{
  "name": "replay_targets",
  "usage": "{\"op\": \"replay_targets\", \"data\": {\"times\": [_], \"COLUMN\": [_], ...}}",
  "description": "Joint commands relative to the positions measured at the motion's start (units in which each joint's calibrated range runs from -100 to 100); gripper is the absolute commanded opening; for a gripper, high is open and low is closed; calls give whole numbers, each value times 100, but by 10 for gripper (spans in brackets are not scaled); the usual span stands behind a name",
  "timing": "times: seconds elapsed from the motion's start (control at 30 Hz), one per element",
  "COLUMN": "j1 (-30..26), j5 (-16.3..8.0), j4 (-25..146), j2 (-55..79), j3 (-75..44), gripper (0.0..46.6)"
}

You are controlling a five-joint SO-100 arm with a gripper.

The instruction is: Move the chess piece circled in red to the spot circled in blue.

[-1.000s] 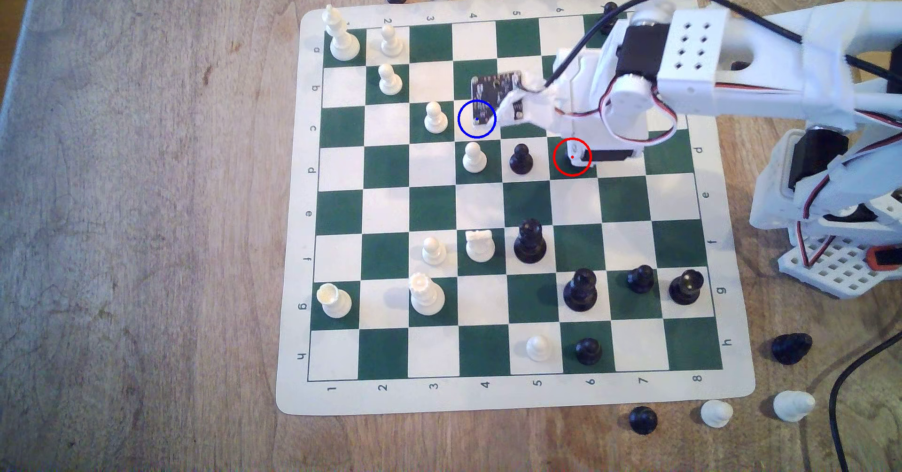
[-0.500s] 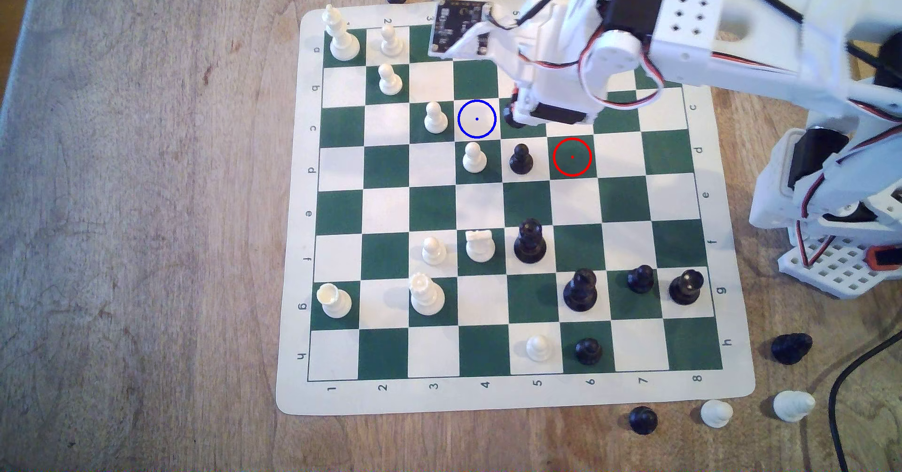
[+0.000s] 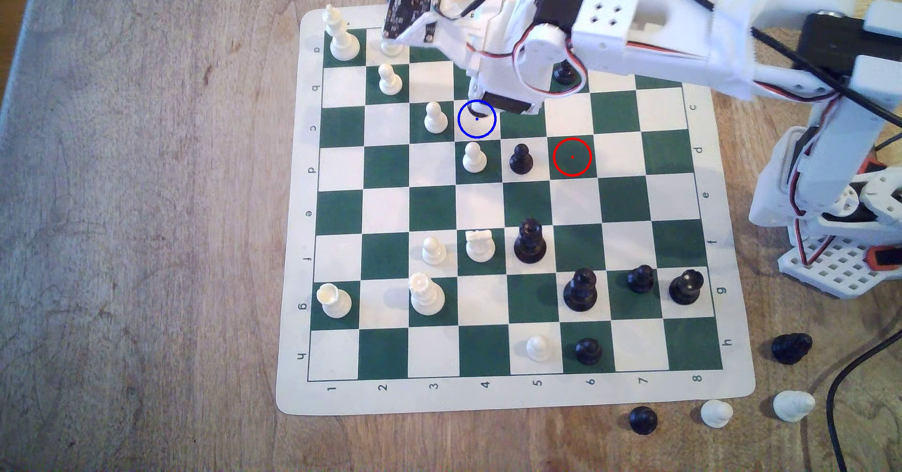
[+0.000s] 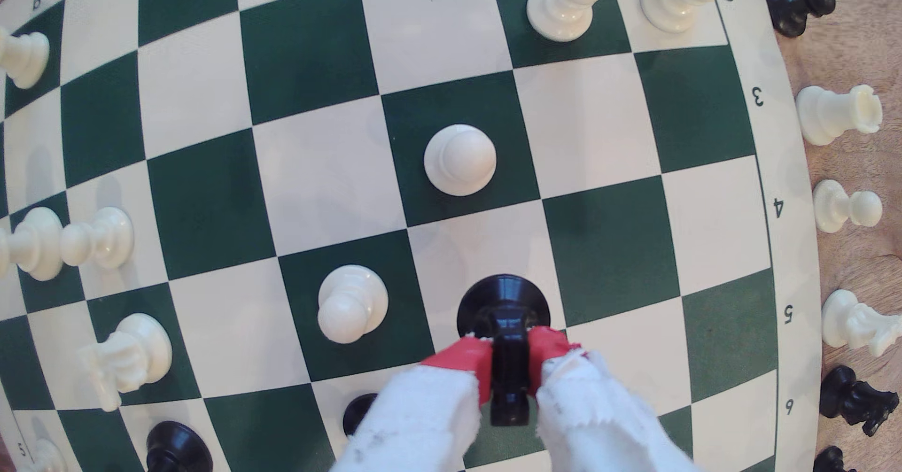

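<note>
1. The gripper (image 4: 507,350) has its red-tipped fingers (image 4: 463,357) clamped on the chess piece (image 4: 505,306).
2. The chess piece sits over the spot (image 3: 477,128), toward the board's (image 3: 293,306) far edge.
3. A white pawn (image 3: 435,118) stands just beside it.

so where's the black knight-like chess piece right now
The black knight-like chess piece is clamped between the gripper's red-tipped fingers. In the exterior view it sits over the blue-ringed cream square, just right of a white pawn.
</note>
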Motion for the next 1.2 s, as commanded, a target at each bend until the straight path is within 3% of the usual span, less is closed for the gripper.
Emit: {"op": "replay_targets", "data": {"times": [0.0, 1.03, 1.17], "j1": [-41, -57, -49], "j5": [15, 29, 29], "j4": [-123, -279, -132], "j2": [76, 679, 696], "j3": [-581, -880, -817], "gripper": [3, 6, 74]}}
